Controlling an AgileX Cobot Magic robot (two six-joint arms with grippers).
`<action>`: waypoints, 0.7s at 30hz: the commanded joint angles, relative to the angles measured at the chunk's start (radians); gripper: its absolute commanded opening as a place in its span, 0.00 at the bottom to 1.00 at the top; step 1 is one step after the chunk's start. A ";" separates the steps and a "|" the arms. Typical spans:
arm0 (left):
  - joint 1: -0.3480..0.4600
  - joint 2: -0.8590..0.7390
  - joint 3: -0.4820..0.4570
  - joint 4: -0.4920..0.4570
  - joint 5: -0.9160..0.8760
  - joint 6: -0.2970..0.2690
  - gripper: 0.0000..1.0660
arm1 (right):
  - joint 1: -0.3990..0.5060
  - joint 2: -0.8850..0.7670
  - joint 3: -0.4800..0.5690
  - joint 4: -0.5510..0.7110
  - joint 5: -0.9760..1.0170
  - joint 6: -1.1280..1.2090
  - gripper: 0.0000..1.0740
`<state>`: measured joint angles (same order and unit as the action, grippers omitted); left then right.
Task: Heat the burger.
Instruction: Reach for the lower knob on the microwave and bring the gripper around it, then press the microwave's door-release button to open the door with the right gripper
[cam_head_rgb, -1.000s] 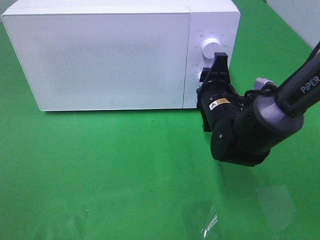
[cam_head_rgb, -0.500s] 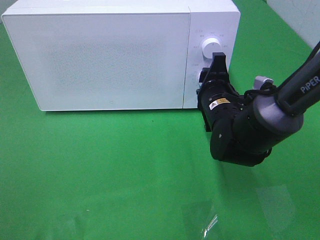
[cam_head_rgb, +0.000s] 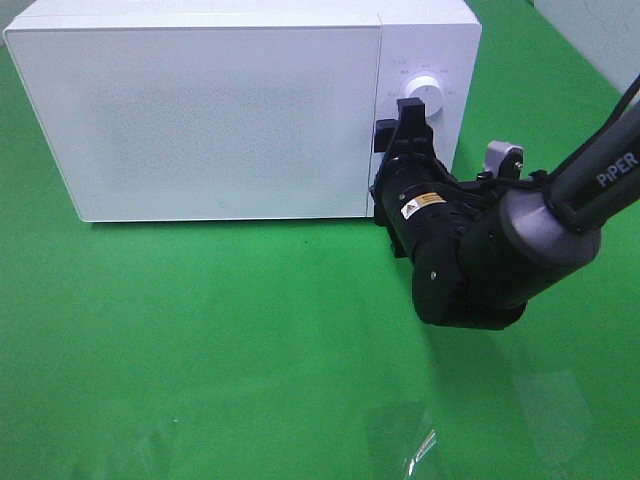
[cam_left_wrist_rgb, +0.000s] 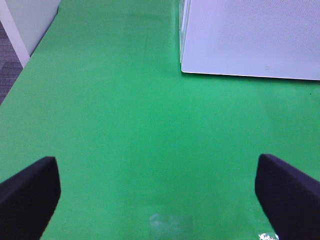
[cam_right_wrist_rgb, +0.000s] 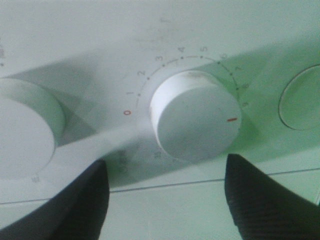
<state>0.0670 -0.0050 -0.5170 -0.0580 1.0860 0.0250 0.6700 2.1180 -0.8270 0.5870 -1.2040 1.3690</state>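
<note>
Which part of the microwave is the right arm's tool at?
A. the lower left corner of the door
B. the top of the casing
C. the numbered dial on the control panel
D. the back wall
C: the right wrist view shows the right tool standing open close in front of the numbered dial, which sits on the control panel of the microwave.

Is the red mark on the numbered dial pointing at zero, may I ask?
No, the red mark on the numbered dial sits across from the red zero, near the high numbers.
</note>
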 joint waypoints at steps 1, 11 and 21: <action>-0.005 -0.016 0.000 -0.005 -0.015 -0.001 0.92 | -0.003 -0.017 0.020 -0.015 -0.159 -0.022 0.65; -0.005 -0.016 0.000 -0.005 -0.015 -0.001 0.92 | -0.003 -0.129 0.130 -0.081 -0.017 -0.148 0.67; -0.005 -0.016 0.000 -0.005 -0.015 -0.001 0.92 | -0.007 -0.287 0.192 -0.158 0.354 -0.498 0.67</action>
<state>0.0670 -0.0050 -0.5170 -0.0580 1.0860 0.0250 0.6680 1.8480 -0.6370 0.4470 -0.8870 0.9260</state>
